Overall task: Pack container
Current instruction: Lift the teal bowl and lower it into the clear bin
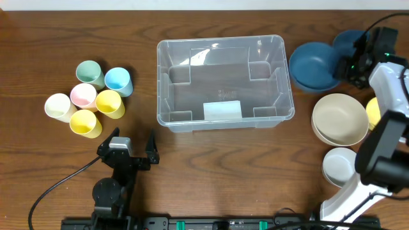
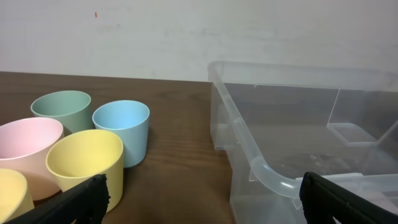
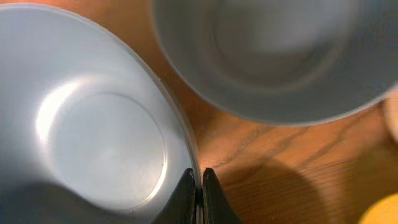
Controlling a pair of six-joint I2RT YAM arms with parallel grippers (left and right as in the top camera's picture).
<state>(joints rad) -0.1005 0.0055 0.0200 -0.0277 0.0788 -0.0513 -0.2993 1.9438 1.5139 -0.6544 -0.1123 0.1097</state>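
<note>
The clear plastic container (image 1: 163,89) stands open at the table's middle, with only a pale label inside. It also shows in the left wrist view (image 2: 249,158) on the right. My right gripper (image 1: 349,66) is shut on the right rim of a blue bowl (image 1: 313,67), to the right of the container. In the right wrist view the fingers (image 3: 200,177) pinch that bowl's rim (image 3: 93,137). My left gripper (image 1: 133,139) is open and empty, raised above the table near the front edge, in front of the container's left corner. Its fingers (image 2: 202,199) frame bare table.
A second blue bowl (image 1: 348,41) sits behind the held one and shows in the right wrist view (image 3: 280,56). Stacked cream bowls (image 1: 340,118), a white bowl (image 1: 339,166) and a yellow item (image 1: 374,112) lie at the right. Several pastel cups (image 1: 96,96) cluster at the left (image 2: 87,162).
</note>
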